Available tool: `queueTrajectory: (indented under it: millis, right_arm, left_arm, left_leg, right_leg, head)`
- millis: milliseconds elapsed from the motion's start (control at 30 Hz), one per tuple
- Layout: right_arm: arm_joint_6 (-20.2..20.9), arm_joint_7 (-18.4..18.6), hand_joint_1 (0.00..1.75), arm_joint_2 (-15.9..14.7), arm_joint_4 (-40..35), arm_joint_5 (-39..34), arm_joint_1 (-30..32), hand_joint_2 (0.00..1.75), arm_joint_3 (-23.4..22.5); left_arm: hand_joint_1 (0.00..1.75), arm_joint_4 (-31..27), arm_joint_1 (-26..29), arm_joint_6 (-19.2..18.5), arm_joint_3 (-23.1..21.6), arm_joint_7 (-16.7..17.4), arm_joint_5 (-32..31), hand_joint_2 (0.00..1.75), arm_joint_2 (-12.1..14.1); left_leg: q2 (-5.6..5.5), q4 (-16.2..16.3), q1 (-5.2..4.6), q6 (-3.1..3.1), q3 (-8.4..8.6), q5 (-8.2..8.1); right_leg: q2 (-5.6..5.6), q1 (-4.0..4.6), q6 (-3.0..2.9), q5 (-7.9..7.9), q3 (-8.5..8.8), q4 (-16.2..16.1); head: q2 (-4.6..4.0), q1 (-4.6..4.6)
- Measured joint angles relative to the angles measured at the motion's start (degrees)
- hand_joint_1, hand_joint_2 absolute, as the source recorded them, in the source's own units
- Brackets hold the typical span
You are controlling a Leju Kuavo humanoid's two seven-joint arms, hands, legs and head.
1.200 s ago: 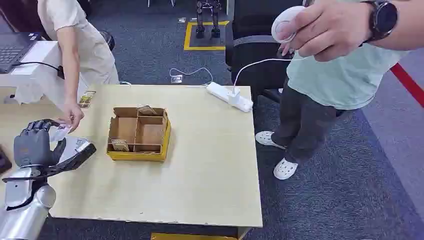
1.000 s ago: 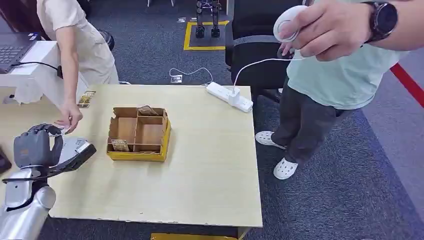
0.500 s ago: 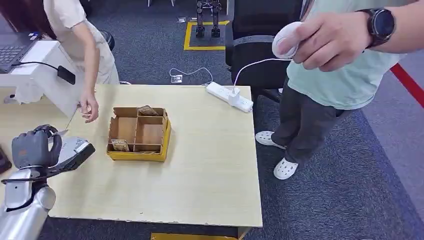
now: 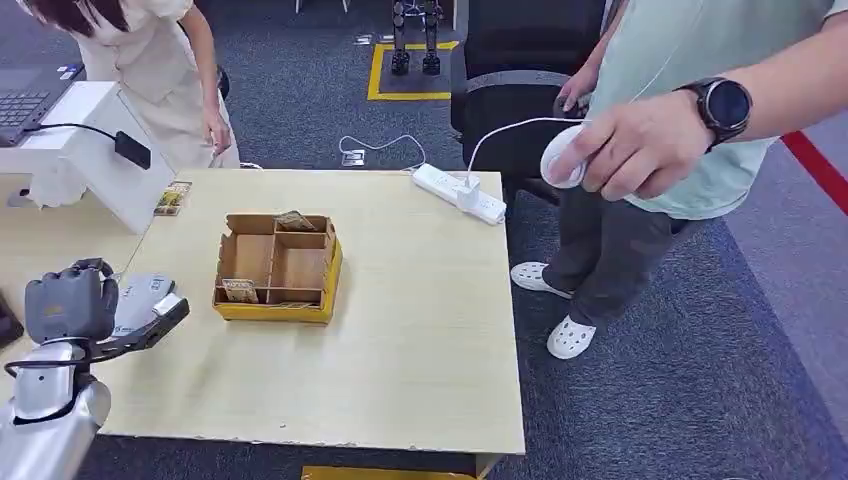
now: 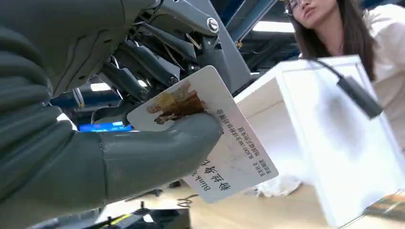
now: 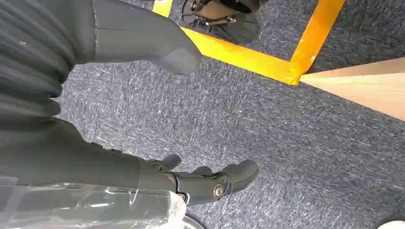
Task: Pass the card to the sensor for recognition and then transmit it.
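One card [image 5: 200, 133] sits pinched in the left robot hand [image 4: 75, 305], thumb pressed on its printed face and the darker fingers [image 5: 138, 71] behind it, low at the left edge of the head view over the tabletop [image 4: 400, 350]. What has just changed is the person in the pale top [image 4: 150, 50] at the upper left: a moment ago their hand was down beside the robot hand, and now it has pulled back and hangs near their side, well apart from the card. I take that to mean the handover is finished, the card is the robot's alone, and the next step is carrying it to the sensor. The head view lays out the wider scene: the yellow divided box [image 4: 278, 268] at centre left, the white stand [image 4: 100, 150] with a small dark unit [image 4: 132, 150] on a cable at the upper left, which may be the sensor, and a second person [image 4: 690, 130] on the right holding a round white device on a cable. It barely shows the card itself. The left wrist view does, close up, with its picture and lines of print, and the white stand beyond it. The right wrist view shows the right robot hand [image 6: 143, 143] hanging over grey carpet [image 6: 286, 143] beside yellow floor tape [image 6: 267, 57], fingers apart and loosely curved, holding nothing.
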Motion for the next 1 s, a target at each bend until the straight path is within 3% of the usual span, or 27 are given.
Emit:
queueTrajectory:
  millis: [367, 700, 1000]
  right_arm:
    - [0.0, 0.2, 0.0, 0.0, 0.0, -0.1, -0.3, 1.75, 0.2]
    - [0.0, 0.2, 0.0, 0.0, 0.0, -0.2, -0.3, 1.75, 0.3]
    - [0.0, 0.0, 0.0, 0.0, 0.0, -0.5, -0.3, 1.75, 0.4]
  left_arm:
    - [1.75, 9.1, 0.1, 3.1, -0.6, 3.7, -8.5, 1.75, -1.9]
    - [1.75, 12.6, -0.1, 3.2, -0.7, 3.4, -8.2, 1.75, -3.9]
    - [1.75, 12.8, -0.4, -0.9, -0.7, 0.5, -2.9, 1.75, -5.0]
  left_leg:
    - [0.0, 0.0, -0.02, 0.0, -0.01, 0.0]
    - [0.0, 0.0, -0.01, 0.0, -0.01, 0.0]
    - [0.0, 0.0, -0.01, 0.0, 0.0, 0.0]
  right_leg:
    - [0.01, 0.0, 0.0, 0.0, -0.01, 0.0]
    - [0.0, 0.0, 0.0, 0.0, -0.01, 0.0]
    - [0.0, 0.0, 0.0, 0.0, -0.01, 0.0]
  head:
    - [0.0, 0.0]
    - [0.0, -0.02]
    - [0.0, -0.02]
